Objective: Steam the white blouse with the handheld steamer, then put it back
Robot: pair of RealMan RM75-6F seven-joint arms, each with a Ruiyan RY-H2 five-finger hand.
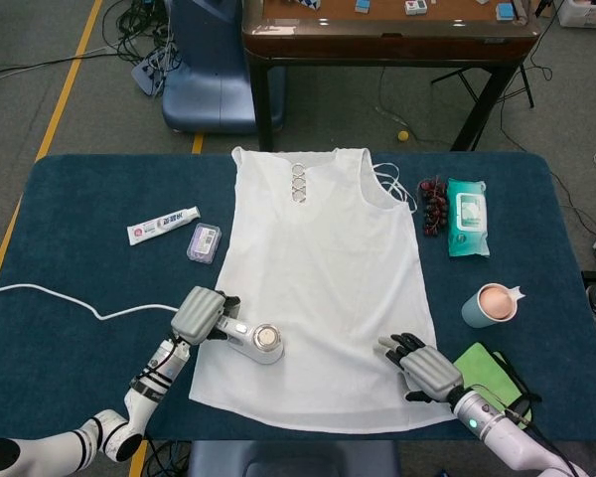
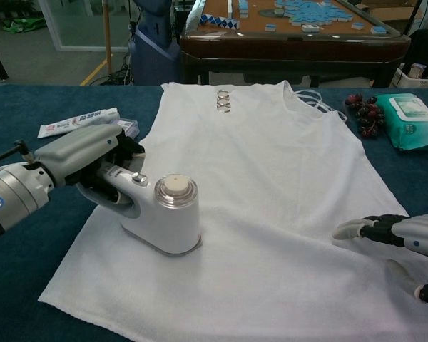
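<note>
The white blouse (image 1: 323,278) (image 2: 271,185) lies flat on the dark blue table, neckline at the far side. My left hand (image 1: 201,314) (image 2: 78,160) grips the handle of the white handheld steamer (image 1: 256,341) (image 2: 164,217), whose head rests on the blouse's lower left part. Its white cord (image 1: 70,298) trails off to the left. My right hand (image 1: 424,366) (image 2: 399,239) lies with its fingers apart on the blouse's lower right edge, holding nothing.
Left of the blouse lie a toothpaste tube (image 1: 162,225) and a small purple box (image 1: 204,242). On the right are dark grapes (image 1: 434,204), a teal wipes pack (image 1: 468,217), a cup (image 1: 491,304) and a green cloth (image 1: 489,370). A wooden table (image 1: 387,30) stands beyond.
</note>
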